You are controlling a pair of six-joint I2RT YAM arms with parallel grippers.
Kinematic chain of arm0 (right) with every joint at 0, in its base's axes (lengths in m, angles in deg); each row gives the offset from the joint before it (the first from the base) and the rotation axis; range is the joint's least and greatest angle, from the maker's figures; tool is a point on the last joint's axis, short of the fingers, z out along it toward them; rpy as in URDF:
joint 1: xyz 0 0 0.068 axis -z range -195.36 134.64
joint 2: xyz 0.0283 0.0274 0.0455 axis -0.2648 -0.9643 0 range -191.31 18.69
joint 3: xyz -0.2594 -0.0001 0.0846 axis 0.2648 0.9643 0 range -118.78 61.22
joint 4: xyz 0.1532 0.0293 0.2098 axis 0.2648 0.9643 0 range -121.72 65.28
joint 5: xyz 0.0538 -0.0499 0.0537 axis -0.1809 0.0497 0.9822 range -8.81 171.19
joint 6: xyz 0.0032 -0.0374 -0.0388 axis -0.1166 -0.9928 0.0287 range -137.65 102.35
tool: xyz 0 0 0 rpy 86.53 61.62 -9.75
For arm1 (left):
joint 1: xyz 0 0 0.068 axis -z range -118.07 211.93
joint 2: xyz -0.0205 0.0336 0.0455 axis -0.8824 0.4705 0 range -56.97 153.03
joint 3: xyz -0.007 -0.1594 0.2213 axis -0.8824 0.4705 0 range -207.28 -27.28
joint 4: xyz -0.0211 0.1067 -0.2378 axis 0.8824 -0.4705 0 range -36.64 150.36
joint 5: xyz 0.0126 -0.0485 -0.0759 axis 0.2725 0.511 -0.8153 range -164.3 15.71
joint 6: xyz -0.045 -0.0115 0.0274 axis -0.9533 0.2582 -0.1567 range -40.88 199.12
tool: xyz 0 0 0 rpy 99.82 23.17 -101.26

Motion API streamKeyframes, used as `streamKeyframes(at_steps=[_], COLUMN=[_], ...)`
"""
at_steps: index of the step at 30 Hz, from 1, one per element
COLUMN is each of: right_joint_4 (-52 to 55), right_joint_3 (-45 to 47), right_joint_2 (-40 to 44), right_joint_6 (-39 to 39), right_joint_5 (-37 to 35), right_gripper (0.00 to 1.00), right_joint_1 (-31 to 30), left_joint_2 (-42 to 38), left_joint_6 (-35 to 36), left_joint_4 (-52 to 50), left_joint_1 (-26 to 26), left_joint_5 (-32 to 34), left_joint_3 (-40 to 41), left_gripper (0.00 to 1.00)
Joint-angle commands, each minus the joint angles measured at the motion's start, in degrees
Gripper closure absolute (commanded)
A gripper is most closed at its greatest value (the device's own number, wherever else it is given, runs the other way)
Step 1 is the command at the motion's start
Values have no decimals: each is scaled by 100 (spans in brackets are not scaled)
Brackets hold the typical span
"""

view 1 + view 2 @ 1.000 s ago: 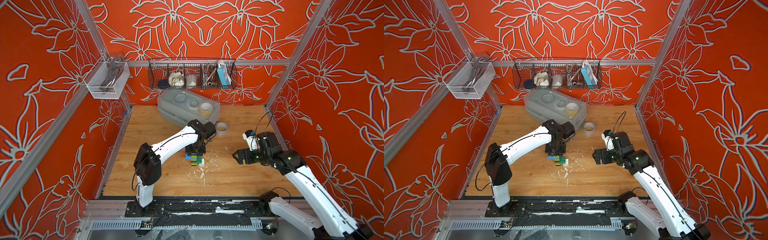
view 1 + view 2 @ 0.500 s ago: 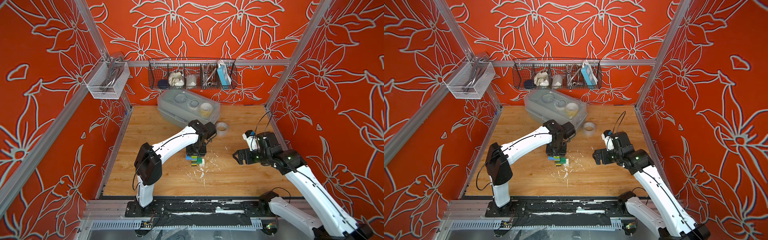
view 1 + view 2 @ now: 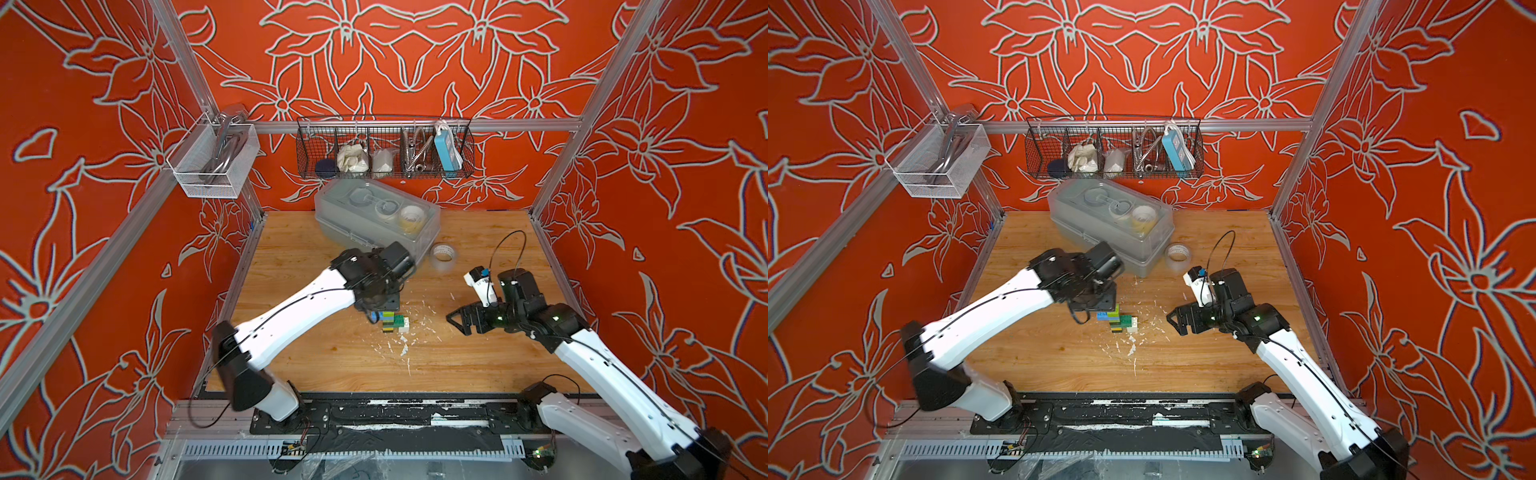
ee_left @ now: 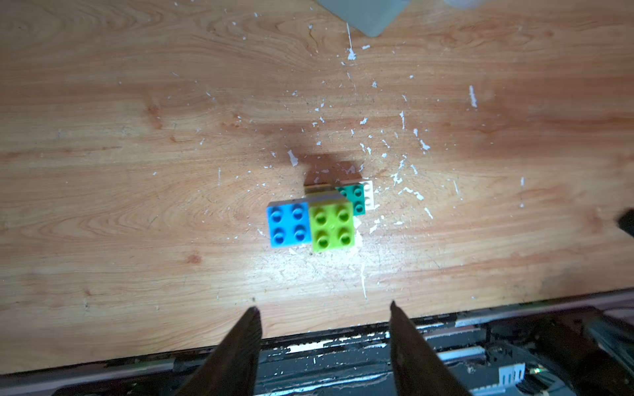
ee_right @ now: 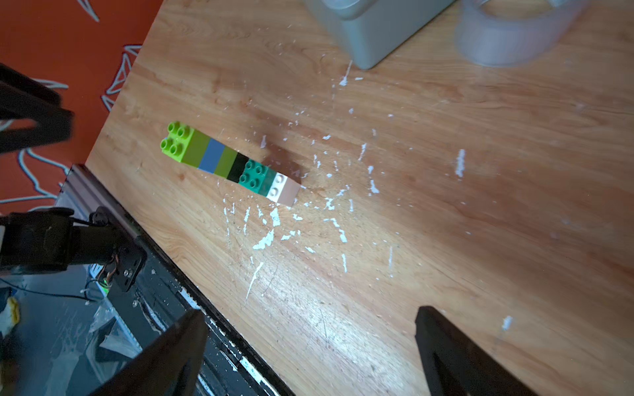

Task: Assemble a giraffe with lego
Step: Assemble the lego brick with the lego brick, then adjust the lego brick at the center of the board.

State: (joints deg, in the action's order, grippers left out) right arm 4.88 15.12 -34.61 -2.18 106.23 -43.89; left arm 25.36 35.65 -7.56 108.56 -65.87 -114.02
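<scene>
Left hand (image 4: 323,306) lets go: fingers now spread, clear of the small multicolour plastic-brick giraffe (image 4: 331,223) standing alone on wooden tabletop (image 4: 103,103). Right hand (image 5: 312,310) spread, empty. Assembly looks done.

The left arm (image 3: 299,313) stretches forward, left gripper (image 4: 323,306) pointing straight down, jaws parted and empty; the right gripper (image 5: 312,310) angles inward, jaws spread wide, gripping nothing

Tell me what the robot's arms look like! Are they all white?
Not all white! The left arm and right arm have smooth white shells on their long parts and chunky black joints. Their jaws are black pointed wedges. A thin black cable loops above the right wrist, where tiny green lights glow.
</scene>
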Motion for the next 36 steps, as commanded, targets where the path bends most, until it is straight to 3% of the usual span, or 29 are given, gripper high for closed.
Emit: streamKeyframes(at_steps=[1,8,15,21,36], right_joint_4=[-1112,-1851,-3011,-3791,-4352], right_joint_3=[108,301,479,450,306], right_joint_2=[-330,-1264,-2121,-3050,-4057], right_joint_6=[-300,-887,-1078,-1037,-906], right_joint_5=[247,319,340,646,1033], right_gripper=[0,0,0,1,5], right_joint_1=[-311,-583,-642,-745,-1305], left_joint_2=[-844,-2027,-2774,-2832,-2839], left_joint_6=[92,-283,-958,-947,-792], left_joint_4=[345,-230,-99,-352,-567], left_joint_1=[-235,-580,-638,-677,-986], left_joint_5=[-340,-627,-843,-784,-829], left_joint_3=[878,1641,2164,2127,2336], left_gripper=[42,42,44,44,44])
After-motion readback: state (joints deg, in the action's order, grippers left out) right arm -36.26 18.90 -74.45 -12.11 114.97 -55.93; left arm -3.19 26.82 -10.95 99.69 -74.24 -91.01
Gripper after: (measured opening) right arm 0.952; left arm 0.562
